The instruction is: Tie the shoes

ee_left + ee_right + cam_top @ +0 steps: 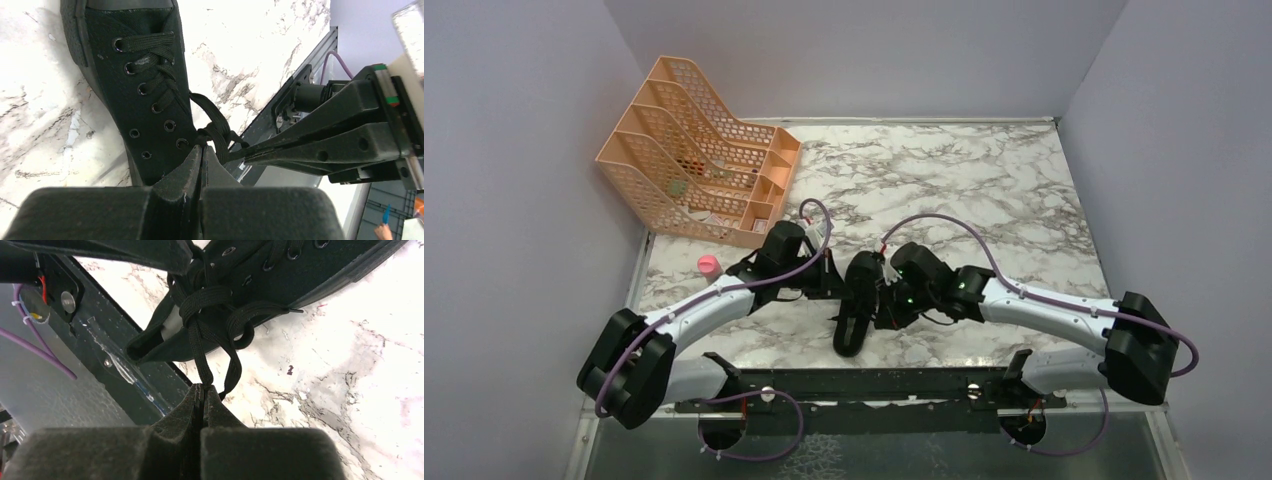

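Shoe [852,325] lies near-to-far, toe away

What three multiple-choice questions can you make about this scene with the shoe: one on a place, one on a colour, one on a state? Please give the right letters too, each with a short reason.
1. Where on the table does the orange file rack stand?
A. near right corner
B. in the centre
C. far left corner

2. What colour are the laces of the shoe?
A. black
B. white
C. red

3. In what state is the right gripper?
A. wide open above the shoe
B. shut on the laces
C. shut on the file rack

Answers:
1 C: the top view shows the rack at the far left, against the wall.
2 A: both wrist views show black laces on a black shoe.
3 B: its own wrist view shows the fingertips pressed together with lace strands pinched between them.
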Motion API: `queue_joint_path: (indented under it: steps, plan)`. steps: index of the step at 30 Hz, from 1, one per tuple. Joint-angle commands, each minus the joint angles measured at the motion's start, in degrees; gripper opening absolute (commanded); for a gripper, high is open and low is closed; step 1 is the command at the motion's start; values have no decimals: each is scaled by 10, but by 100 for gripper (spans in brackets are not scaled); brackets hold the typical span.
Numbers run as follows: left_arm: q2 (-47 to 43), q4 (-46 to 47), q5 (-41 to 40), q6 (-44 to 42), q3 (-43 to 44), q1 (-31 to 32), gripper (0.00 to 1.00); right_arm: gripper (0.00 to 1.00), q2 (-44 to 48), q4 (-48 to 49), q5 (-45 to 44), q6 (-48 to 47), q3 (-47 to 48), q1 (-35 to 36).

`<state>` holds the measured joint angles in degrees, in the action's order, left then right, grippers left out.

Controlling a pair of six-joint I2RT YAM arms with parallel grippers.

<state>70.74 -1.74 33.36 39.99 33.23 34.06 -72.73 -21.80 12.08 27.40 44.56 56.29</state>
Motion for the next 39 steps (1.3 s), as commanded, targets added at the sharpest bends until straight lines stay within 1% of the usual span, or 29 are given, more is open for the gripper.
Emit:
queue_joint_path:
  steps: [1, 4, 7, 9, 12, 16, 21, 27, 35, 39]
  plan:
    - [-25, 15, -32, 4, -9, -6, 0, 1, -9, 44, 27, 7, -7, 3]
    - [-31, 8, -39, 3, -9, -9, 0, 1, -30, 46, 17, 10, 5, 3]
    - [-42, -23, -62, -3, -7, -12, 0, 1, -25, 51, -23, 28, 4, 3]
    - [-47, -45, -75, -6, -8, -17, 0, 0, -24, 55, -33, 37, -2, 1]
    - [-46, -91, -100, -17, 1, -23, 0, 1, -34, 43, -46, 49, -4, -3]
    - [-50, -117, -127, -17, 5, -29, 0, 1, -39, 33, -50, 52, -2, -3]
    - [-44, -164, -157, -29, 15, -31, 0, 1, -45, -4, -69, 61, 2, -4]
    - [-56, -183, -199, -26, 21, -32, 0, 1, -53, -35, -100, 77, 2, -7]
    - [-40, -224, -256, -37, 31, -35, 0, 1, -59, -44, -135, 87, 7, -16]
    - [-38, -230, -266, -44, 28, -38, 0, 1, -57, -46, -143, 90, 0, -21]
